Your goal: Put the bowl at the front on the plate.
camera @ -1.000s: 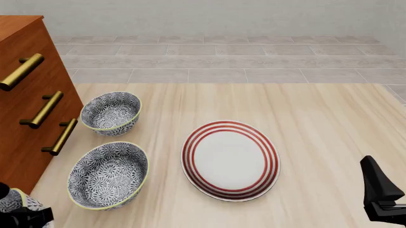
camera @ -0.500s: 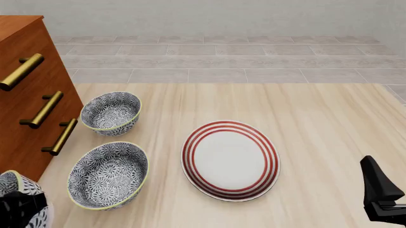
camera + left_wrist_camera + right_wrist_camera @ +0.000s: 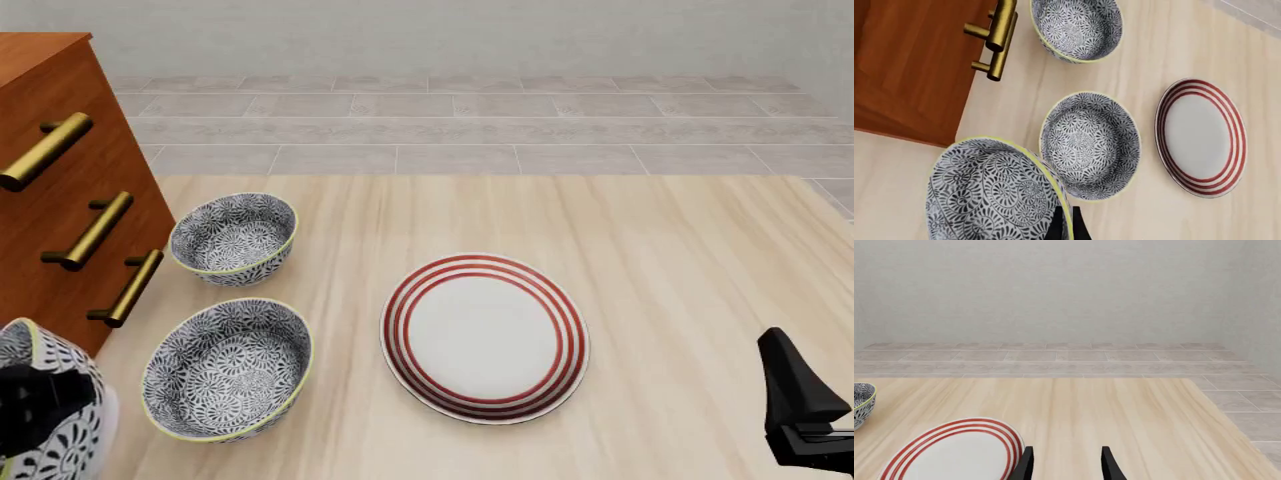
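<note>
Left pincer (image 3: 1066,225) is closed thin on the rim of the bowl (image 3: 991,192), one finger inside and one outside the yellow-green edge — the bowl is lifted off the desk (image 3: 667,260) and tilted, at the near left corner just in front of the wooden cabinet (image 3: 54,200) with its brass handles (image 3: 123,290). In the front view this bowl (image 3: 47,405) shows at the lower left, partly cut off by the picture's edge, with the dark pincer parts over it.

Two more patterned bowls sit along the desk's left side: the middle bowl (image 3: 230,368) close to the held one, and the far bowl (image 3: 235,238) beyond it, beside the cabinet. The plate (image 3: 485,337) lies flat near the desk's middle, just beside the middle bowl — nothing rests on it.

Right pincer (image 3: 1066,465) hangs open over the near right part of the desk, holding nothing, its fingers apart beside the plate's edge.
</note>
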Robot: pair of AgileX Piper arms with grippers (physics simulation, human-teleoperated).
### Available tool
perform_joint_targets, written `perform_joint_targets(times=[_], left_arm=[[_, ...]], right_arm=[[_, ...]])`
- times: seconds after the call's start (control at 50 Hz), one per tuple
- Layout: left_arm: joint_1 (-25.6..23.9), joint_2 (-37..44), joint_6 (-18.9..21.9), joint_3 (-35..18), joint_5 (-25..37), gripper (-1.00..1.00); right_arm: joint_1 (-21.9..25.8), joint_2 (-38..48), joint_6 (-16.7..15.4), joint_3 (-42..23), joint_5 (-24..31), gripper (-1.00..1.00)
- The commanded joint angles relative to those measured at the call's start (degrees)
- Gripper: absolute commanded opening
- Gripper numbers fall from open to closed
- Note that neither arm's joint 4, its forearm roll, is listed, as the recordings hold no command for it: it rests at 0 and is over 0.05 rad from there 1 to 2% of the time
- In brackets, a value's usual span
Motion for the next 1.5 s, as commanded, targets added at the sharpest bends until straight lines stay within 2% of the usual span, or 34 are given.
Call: perform_joint_targets(times=[0.02, 0.22, 0.36, 0.6, 0.86, 1.02, 1.26, 1.3, 1.42, 1.5], left_arm=[[-3.12, 1.39, -1.18, -3.48, 0.30, -1.00], [-4.76, 3.22, -0.17, -5.77, 0.33, -1.00], [-6.34, 5.78, 1.07, -10.96, 1.52, -1.00], [-8.33, 10.35, 3.16, -14.50, 0.55, -1.00], [-12.80, 15.00, 3.75, -16.65, -1.62, -1.00], [-14.17, 18.61, 5.80, -17.24, -5.06, -1.00], [-17.85, 22.77, 6.06, -20.68, -7.12, -1.00], [-18.93, 23.55, 4.84, -20.83, -7.70, -1.00], [-19.29, 25.56, 7.61, -22.53, -8.37, -1.00], [-19.62, 27.06, 7.89, -23.99, -8.71, -1.00]], right_arm=[[-0.01, -0.26, 0.01, 0.01, 0.23, 1.00], [0.00, -0.25, 0.02, 0.01, 0.22, 1.00], [0.02, -0.25, 0.01, 0.01, 0.22, 1.00], [0.01, -0.27, 0.01, 0.01, 0.23, 1.00], [0.01, -0.28, 0.02, 0.01, 0.23, 1.00], [0.01, -0.25, 0.00, 0.01, 0.22, 1.00], [0.02, -0.28, 0.02, 0.01, 0.23, 1.00], [0.01, -0.26, 0.01, 0.01, 0.22, 1.00], [0.01, -0.27, 0.01, 0.01, 0.23, 1.00], [-0.01, -0.27, 0.02, 0.01, 0.23, 1.00]])
